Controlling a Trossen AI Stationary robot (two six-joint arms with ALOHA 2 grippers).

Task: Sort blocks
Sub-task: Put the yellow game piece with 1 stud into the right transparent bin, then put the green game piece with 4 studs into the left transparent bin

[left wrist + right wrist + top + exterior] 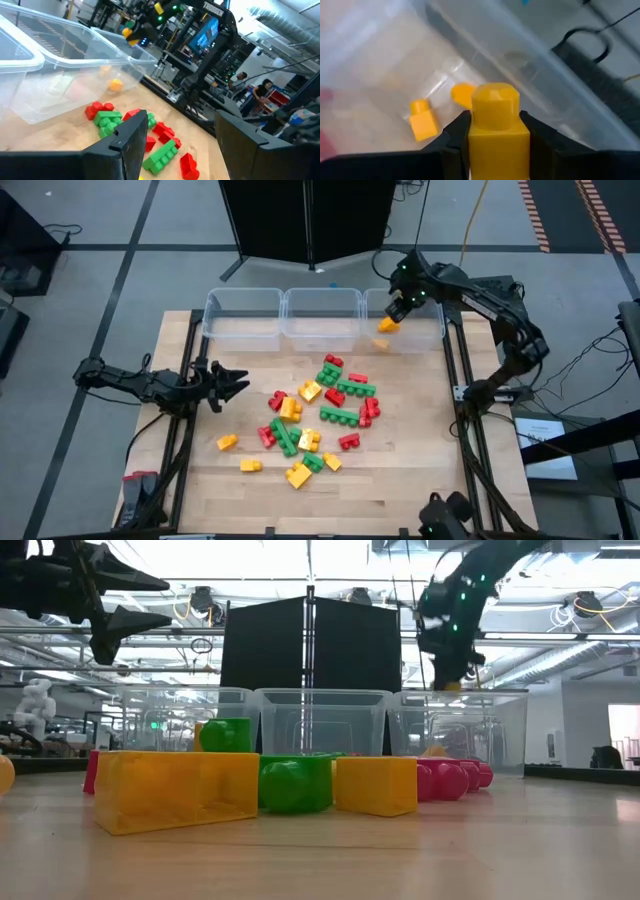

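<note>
While the blocks (318, 415) lie heaped mid-table in red, green and yellow, a yellow block (498, 127) is held clamped between the fingers of the right gripper (391, 322) above the right-hand clear bin (432, 330), where another yellow block (423, 121) already lies. The left gripper (236, 384) is held at the table's left edge, jaws spread wide and empty

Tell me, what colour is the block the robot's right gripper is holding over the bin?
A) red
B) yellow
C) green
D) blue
B: the right gripper is shut on a yellow block, held above the rightmost clear bin, where another yellow block already lies.
</note>
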